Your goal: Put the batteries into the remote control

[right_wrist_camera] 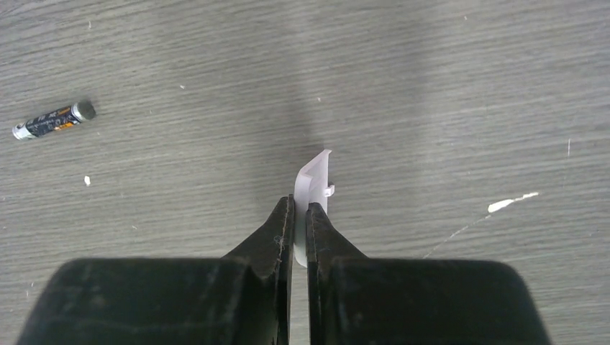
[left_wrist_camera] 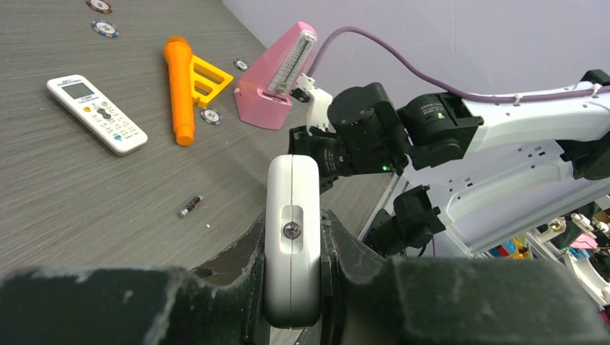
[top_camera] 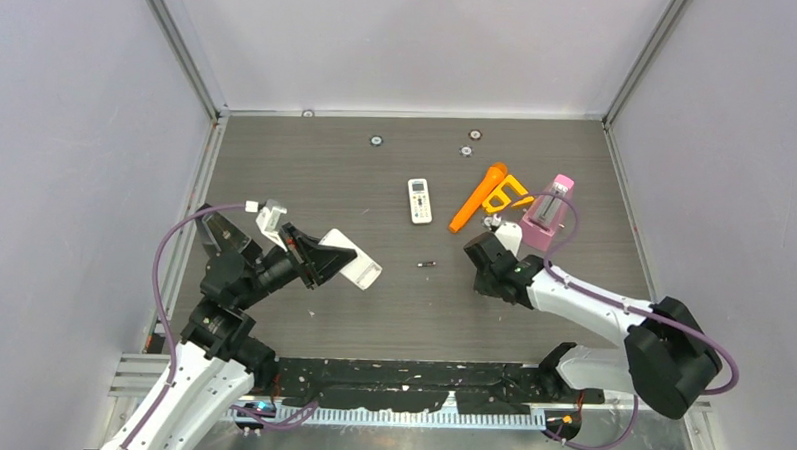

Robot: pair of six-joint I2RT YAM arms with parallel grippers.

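My left gripper [top_camera: 325, 256] is shut on a white remote control [top_camera: 359, 268] and holds it above the table's left side. In the left wrist view the remote [left_wrist_camera: 293, 215] stands edge-on between the jaws, a screw showing in its end. A thin white plastic cover piece [right_wrist_camera: 314, 180] is pinched in my shut right gripper [right_wrist_camera: 300, 210], just over the wood right of centre. One dark battery [top_camera: 427, 263] with a silvery end lies flat between the two grippers. It shows left of the held remote [left_wrist_camera: 190, 206] and up left of the right jaws [right_wrist_camera: 54, 120].
A second white remote [top_camera: 419, 201] with buttons lies further back. Right of it are an orange microphone [top_camera: 478, 196], a yellow plastic piece [top_camera: 508, 193] and a pink metronome [top_camera: 547, 213]. Small chips [top_camera: 375, 140] lie near the back wall. Grey walls enclose three sides.
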